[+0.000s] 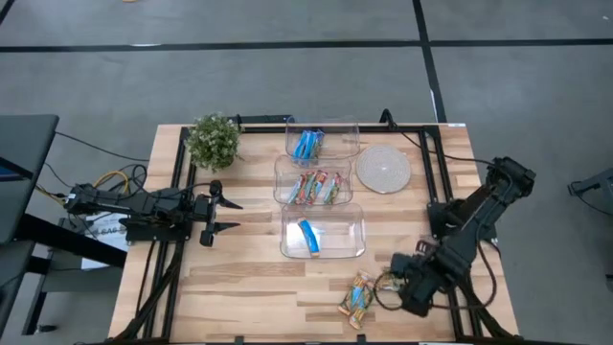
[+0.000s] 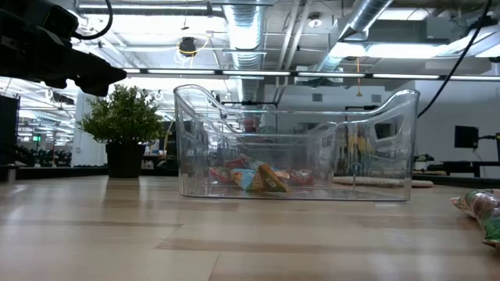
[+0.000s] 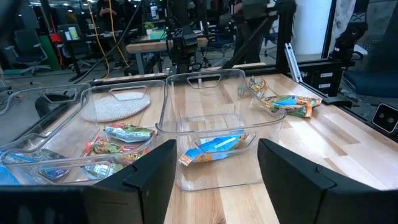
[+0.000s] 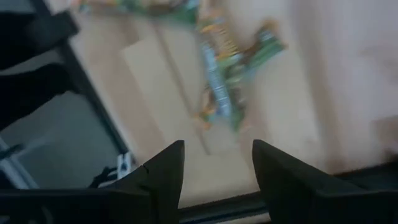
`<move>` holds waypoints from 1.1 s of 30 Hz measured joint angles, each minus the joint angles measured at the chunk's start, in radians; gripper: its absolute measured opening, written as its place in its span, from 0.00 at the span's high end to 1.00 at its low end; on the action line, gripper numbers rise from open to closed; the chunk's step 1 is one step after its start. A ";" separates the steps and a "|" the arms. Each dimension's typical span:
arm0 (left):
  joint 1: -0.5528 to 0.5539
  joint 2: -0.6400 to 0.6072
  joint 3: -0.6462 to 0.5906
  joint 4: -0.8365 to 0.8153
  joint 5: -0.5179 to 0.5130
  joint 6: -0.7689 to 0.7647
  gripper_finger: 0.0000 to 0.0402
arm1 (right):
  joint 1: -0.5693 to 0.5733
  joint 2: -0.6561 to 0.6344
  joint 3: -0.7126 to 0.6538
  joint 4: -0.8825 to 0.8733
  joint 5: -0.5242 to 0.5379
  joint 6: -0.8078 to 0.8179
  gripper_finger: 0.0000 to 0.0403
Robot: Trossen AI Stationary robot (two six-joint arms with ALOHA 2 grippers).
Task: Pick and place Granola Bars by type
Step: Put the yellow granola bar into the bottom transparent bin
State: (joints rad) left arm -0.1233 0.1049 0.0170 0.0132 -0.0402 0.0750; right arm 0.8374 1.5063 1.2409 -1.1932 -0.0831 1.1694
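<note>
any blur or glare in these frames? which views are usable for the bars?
Right wrist view: heavy motion smear, the loose bars are streaks beyond the right claw. Low view: ceiling lights glare through the near tub, bars inside read murky. Left wrist view: sharp, blue-and-tan bar clear between the claws. High view: even light, bars small.

Left gripper point(image 1: 226, 215) spread wide at table's left — right gripper point(image 1: 388, 284) raised, fingers parted.

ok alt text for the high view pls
Three clear tubs in a row on a wooden table hold sorted granola bars. The right end effector, open, is beside loose bars; the left end effector waits open near a plant.
</note>
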 joint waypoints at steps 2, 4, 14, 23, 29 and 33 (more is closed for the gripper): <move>0.000 0.000 0.000 0.000 0.000 0.000 0.45 | 0.023 0.000 -0.035 0.062 -0.015 0.000 0.55; 0.000 0.000 0.000 0.000 0.000 0.000 0.45 | 0.041 0.000 -0.069 0.101 -0.021 0.000 0.55; 0.000 0.000 0.000 0.000 0.000 0.000 0.45 | 0.072 0.004 -0.232 0.286 -0.016 -0.070 0.55; 0.000 0.000 0.000 0.000 0.000 0.000 0.45 | 0.057 0.005 -0.309 0.347 0.033 -0.139 0.56; 0.000 0.000 0.000 0.000 0.000 0.000 0.45 | 0.055 0.005 -0.343 0.388 0.038 -0.168 0.56; 0.000 0.000 0.000 0.000 0.000 0.000 0.45 | 0.049 0.005 -0.362 0.402 0.040 -0.191 0.56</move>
State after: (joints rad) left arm -0.1230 0.1049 0.0170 0.0133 -0.0402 0.0750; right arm 0.8862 1.5112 0.8789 -0.7907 -0.0426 0.9787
